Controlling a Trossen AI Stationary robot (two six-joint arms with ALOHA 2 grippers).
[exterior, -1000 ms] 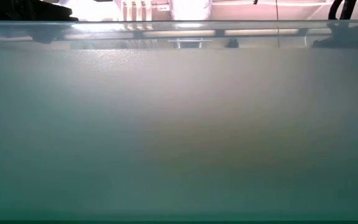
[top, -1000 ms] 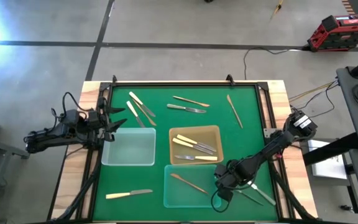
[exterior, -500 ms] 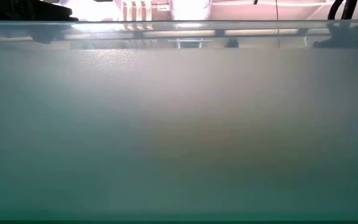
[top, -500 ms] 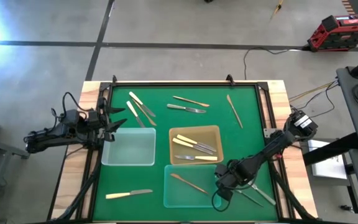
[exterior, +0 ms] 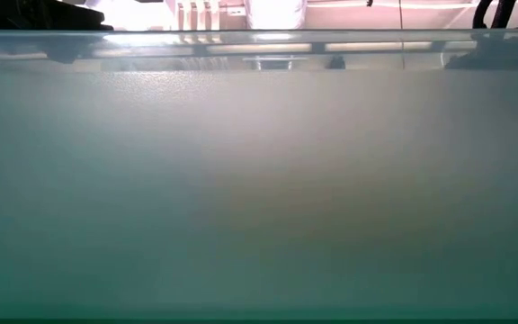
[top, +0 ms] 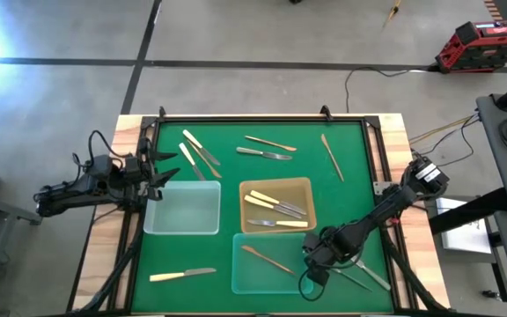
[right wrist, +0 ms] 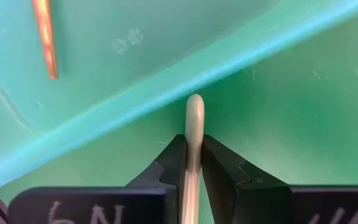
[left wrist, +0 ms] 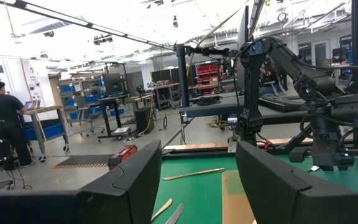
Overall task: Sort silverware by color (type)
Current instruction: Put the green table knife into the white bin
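1. Picking is my step now: my right tool [right wrist: 193,163] pinches a cream handle [right wrist: 194,124] low on the bench [top: 350,150], just beside the front tray [top: 246,277].
2. My left tool [left wrist: 194,180] waits part open by the empty tray [top: 183,210].
3. Next I think I must lift it and carry it to the brown tray [top: 302,187] holding cream knives [top: 275,208].

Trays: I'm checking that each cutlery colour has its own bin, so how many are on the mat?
3. A clear tray sits near the left gripper, an amber tray at the centre, and a teal tray at the front by the right gripper.
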